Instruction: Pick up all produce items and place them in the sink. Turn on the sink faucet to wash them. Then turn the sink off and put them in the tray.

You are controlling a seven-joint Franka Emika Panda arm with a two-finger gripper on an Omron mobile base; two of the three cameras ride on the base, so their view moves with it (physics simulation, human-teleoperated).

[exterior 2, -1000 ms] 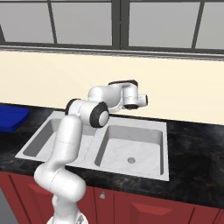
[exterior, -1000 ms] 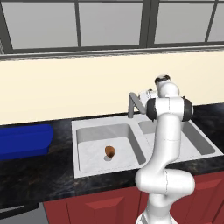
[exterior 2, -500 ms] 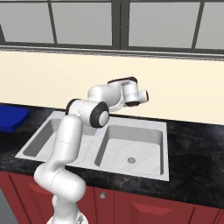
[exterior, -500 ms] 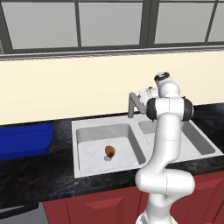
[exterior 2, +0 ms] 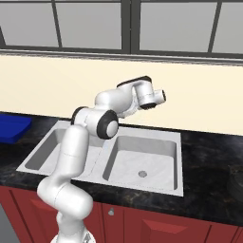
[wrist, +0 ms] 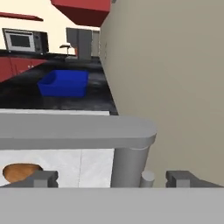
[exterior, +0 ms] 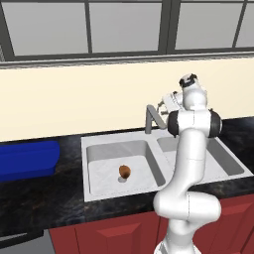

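Microwave (wrist: 22,40) beyond black counter (wrist: 65,103)

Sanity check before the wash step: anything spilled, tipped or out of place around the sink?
Nothing stands out. The potato lies in the left basin of the sink, the blue tray sits upright on the counter to the left, and the pincer is up by the faucet. No water is visible.

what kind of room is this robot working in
A kitchen, rendered in simulation. A double-basin sink with a faucet is set in a black counter over red cabinets, and a microwave sits on a far counter.
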